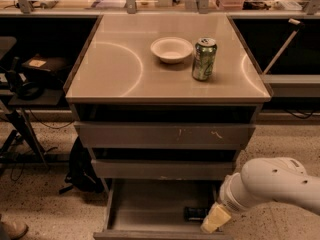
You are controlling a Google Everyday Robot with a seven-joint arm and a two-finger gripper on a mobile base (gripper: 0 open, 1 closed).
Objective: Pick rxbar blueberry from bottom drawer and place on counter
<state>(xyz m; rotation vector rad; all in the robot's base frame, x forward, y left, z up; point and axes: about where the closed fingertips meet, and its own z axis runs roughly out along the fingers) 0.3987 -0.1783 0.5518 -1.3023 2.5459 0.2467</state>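
The left half of the beige worktop lies bare. A white bowl sits right of the middle, and a green soda can stands upright just beside it, further right. Below, the two upper drawers show flat grey fronts. The bottom drawer is pulled out, its floor bare on the left. Toward its right front lies the rxbar blueberry, a small dark bar flat on the floor. Just right of it the cream-coloured end effector hangs into the drawer at the tip of the white arm. It is wide open, but I cannot tell whether it is touching the bar. The bar is probably light, with a slick wrapper over a firm, slightly yielding core, and lying flat it offers little height. A hold across its narrow width near the middle, set low against the drawer floor, seems safest against slipping or tilting.
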